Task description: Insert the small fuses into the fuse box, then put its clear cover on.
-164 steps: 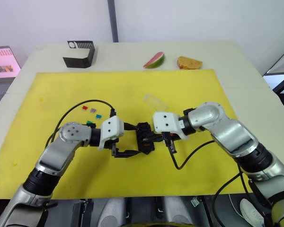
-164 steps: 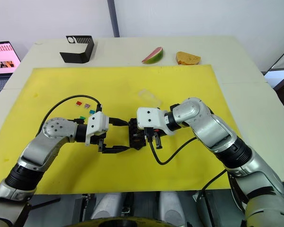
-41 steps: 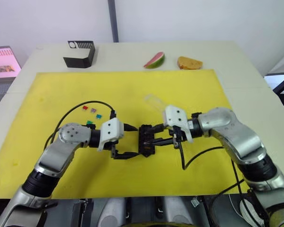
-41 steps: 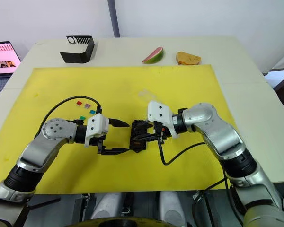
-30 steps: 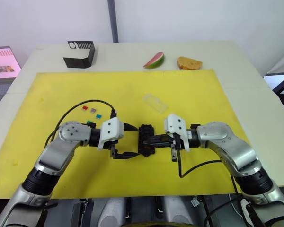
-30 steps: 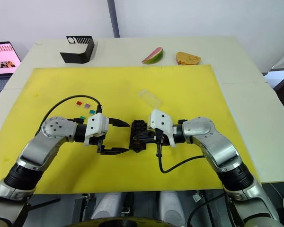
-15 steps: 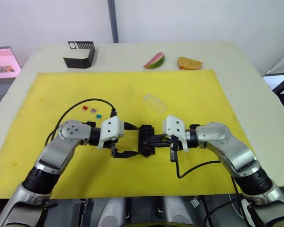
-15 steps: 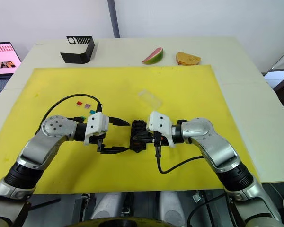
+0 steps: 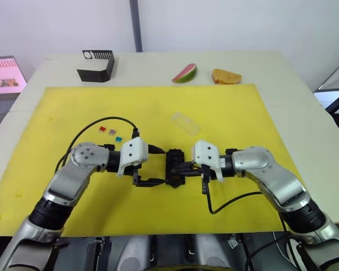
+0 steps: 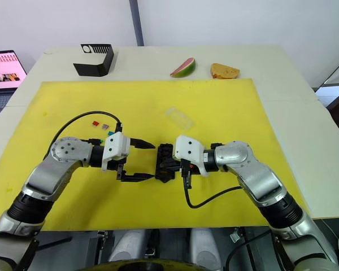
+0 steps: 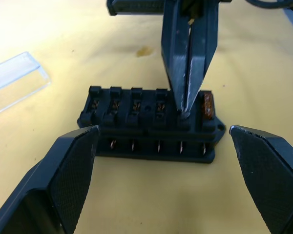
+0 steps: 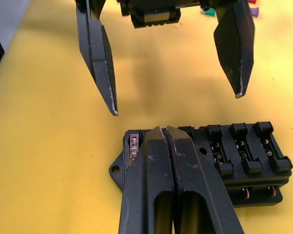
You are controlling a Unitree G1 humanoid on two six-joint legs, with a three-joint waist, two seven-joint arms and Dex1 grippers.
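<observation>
Fuse box: the black fuse box (image 9: 174,166) lies on the yellow mat (image 9: 226,113) at the middle of the bench (image 9: 305,130), between the 2 hands; in the wrist views 1 amber fuse (image 11: 207,105) sits in an end slot, the other visible slots bare
Right hand: the right hand (image 9: 187,167) has its 2 black fingers (image 12: 173,170) pressed together, tips down on the top of the fuse box at the slot next to the amber fuse; whether anything is between them cannot be told
Left hand: the left hand (image 9: 157,166) sits just beside the box on its other side, fingers (image 11: 63,175) spread wide apart and holding nothing
Loose fuses: red (image 9: 102,129), purple (image 9: 112,131) and teal (image 9: 118,138) fuses lie on the mat near the left arm, well apart from the box
Clear cover: the clear cover (image 9: 185,121) lies flat on the mat beyond the box, apart from it
Far edge: an angular black box (image 9: 96,65), a watermelon slice (image 9: 184,73) and a piece of bread (image 9: 226,75) rest on the bench off the mat
</observation>
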